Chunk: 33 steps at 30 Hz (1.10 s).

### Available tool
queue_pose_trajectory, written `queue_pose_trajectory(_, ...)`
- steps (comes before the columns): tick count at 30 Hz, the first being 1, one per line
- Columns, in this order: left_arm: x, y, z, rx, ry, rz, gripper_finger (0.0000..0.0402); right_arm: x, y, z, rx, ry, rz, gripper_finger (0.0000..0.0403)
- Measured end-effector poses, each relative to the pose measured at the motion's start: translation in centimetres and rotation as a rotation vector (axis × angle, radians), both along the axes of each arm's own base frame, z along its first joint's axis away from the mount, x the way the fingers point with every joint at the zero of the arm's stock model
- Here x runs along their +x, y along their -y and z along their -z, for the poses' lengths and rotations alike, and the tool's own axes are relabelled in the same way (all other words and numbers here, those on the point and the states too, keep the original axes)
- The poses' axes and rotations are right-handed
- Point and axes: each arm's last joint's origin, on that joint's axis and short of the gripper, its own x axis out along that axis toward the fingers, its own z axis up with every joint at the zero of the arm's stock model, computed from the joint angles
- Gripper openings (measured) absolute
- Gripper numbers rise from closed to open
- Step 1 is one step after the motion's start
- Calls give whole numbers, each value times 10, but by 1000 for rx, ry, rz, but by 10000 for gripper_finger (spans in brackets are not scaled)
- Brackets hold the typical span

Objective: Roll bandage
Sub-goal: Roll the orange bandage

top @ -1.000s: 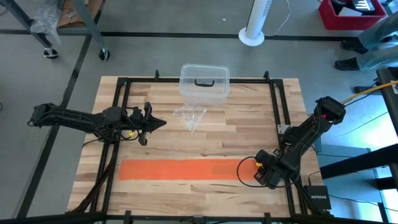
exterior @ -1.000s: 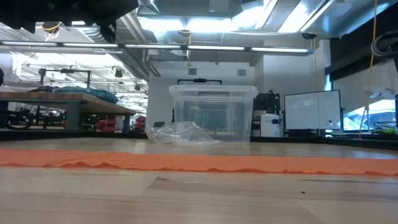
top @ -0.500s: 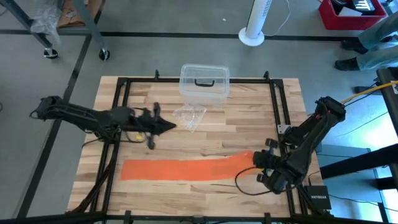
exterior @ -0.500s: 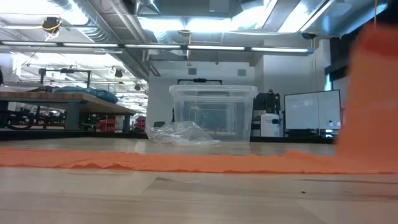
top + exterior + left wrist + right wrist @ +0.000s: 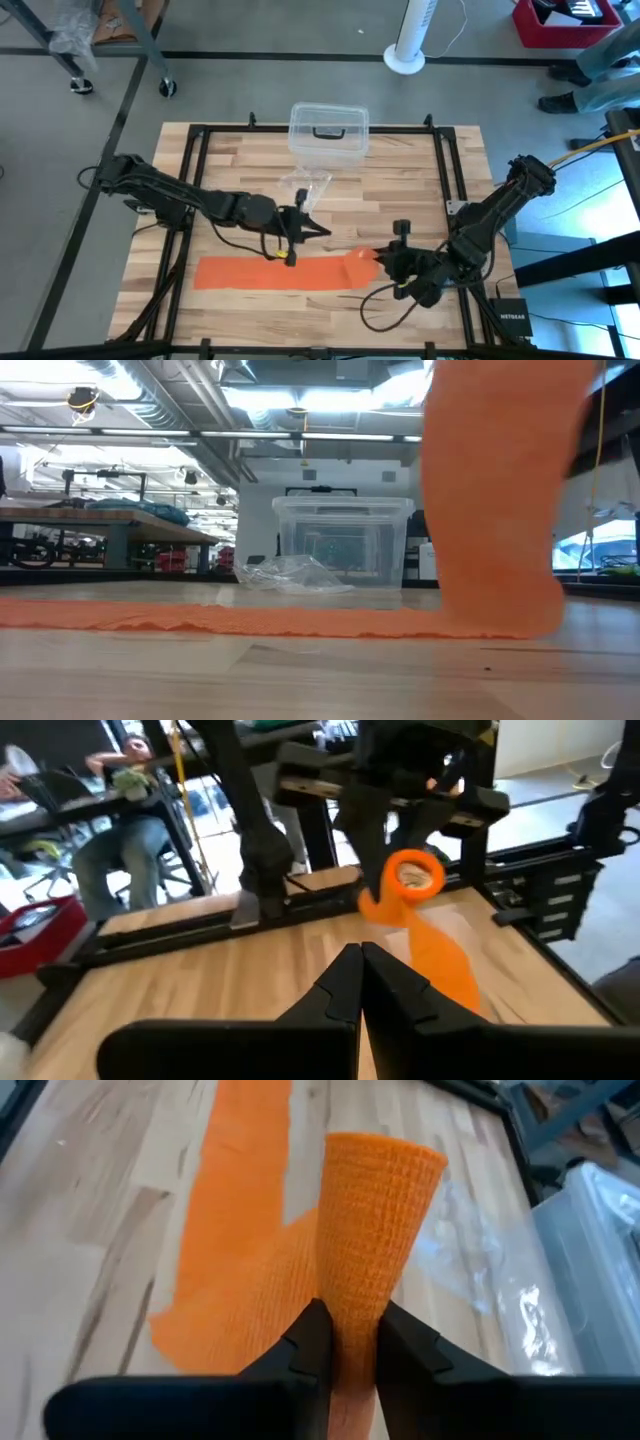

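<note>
Rolling step: I judge the first turn of the roll is in hand, with most of the strip still to wind.
High view: my right end effector [image 5: 385, 262] holds the lifted end of the bandage [image 5: 280, 272], which lies flat along the near side of the desk [image 5: 400, 190]; my left end effector [image 5: 318, 232] hovers just beside the strip, fingers together.
Low view: the raised orange end stands curled above the strip; clear plastic box [image 5: 343, 542] and crumpled plastic piece [image 5: 290, 574] sit behind.
Left wrist view: the curled end shows as a small loop.
Right wrist view: my fingers are clamped on the orange fabric.
Next move: probably turning the loop along the strip, keeping it tight.
Room: workshop benches, ceiling lights, a seated person beyond the desk.
</note>
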Motion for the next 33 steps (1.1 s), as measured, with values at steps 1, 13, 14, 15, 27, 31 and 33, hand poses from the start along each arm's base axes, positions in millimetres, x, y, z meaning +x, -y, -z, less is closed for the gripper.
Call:
queue_pose_trajectory(1, 2, 1, 4, -5, -14, -1, 0, 2, 2, 0, 1, 4, 5, 59)
queue_pose_trajectory(13, 9, 3, 14, -131, -37, -28, 109, 26, 8, 25, -13, -17, -31, 60)
queue_pose_trajectory(14, 12, 3, 15, -136, -33, -29, 117, 28, 9, 27, -18, -24, -28, 60)
queue_pose_trajectory(15, 15, 4, 20, -135, -39, -28, 124, 31, 9, 30, -22, -29, -20, 60)
queue_pose_trajectory(27, 44, 13, 38, -99, -168, 28, 139, 46, 16, 47, -31, -84, 21, 60)
queue_pose_trajectory(31, 44, 13, 39, -82, -183, 20, 139, 46, 15, 47, -16, -83, 14, 60)
queue_pose_trajectory(33, 43, 13, 39, -80, -186, 15, 139, 46, 15, 47, -5, -91, 8, 60)
